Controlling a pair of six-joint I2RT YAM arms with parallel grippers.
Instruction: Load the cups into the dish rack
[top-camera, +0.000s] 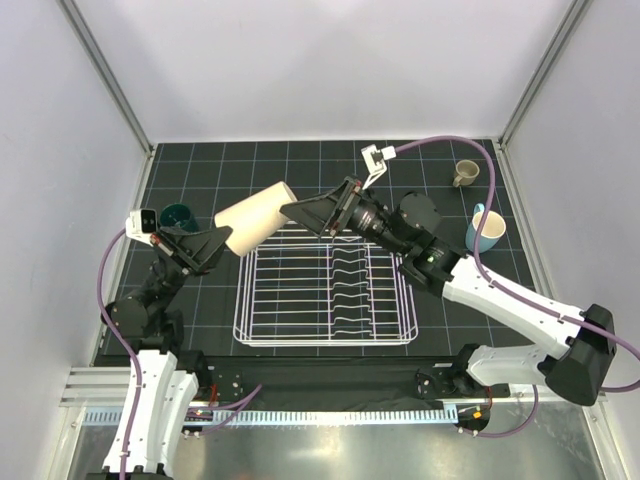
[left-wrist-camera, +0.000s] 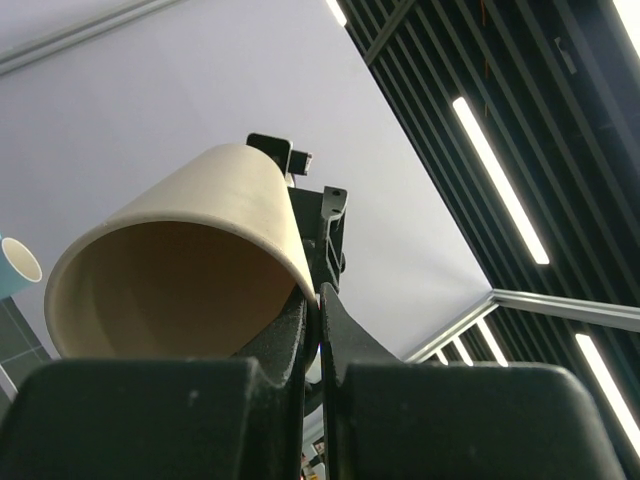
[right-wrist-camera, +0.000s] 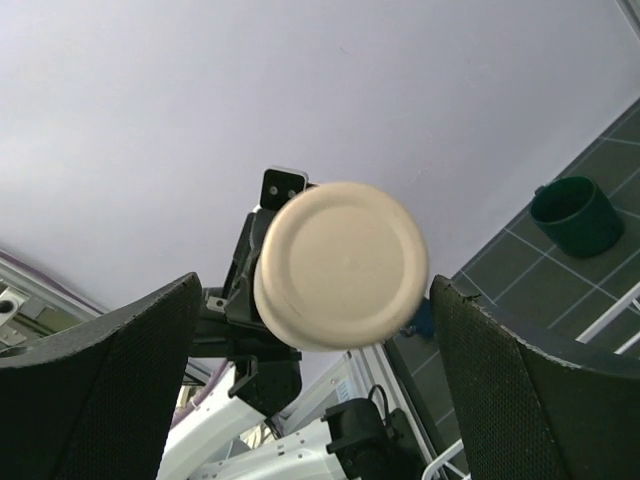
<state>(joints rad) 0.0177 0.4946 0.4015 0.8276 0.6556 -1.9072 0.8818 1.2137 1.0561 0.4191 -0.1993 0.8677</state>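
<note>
The beige tapered cup (top-camera: 255, 215) hangs tilted in the air over the far left corner of the white dish rack (top-camera: 243, 318). My left gripper (top-camera: 228, 240) is shut on its rim, one finger inside the cup (left-wrist-camera: 190, 260) and one outside. My right gripper (top-camera: 292, 211) is open and faces the cup's flat base (right-wrist-camera: 340, 262), which shows between its wide-apart fingers (right-wrist-camera: 110, 360) without touching them. A dark teal mug (top-camera: 178, 215) stands at the left, a light blue mug (top-camera: 485, 230) at the right and a small tan mug (top-camera: 466, 172) at the far right.
The rack is empty, with its wavy dividers (top-camera: 350, 285) right of centre. The teal mug also shows in the right wrist view (right-wrist-camera: 575, 212). White walls close in the dark gridded table (top-camera: 300, 160) on three sides.
</note>
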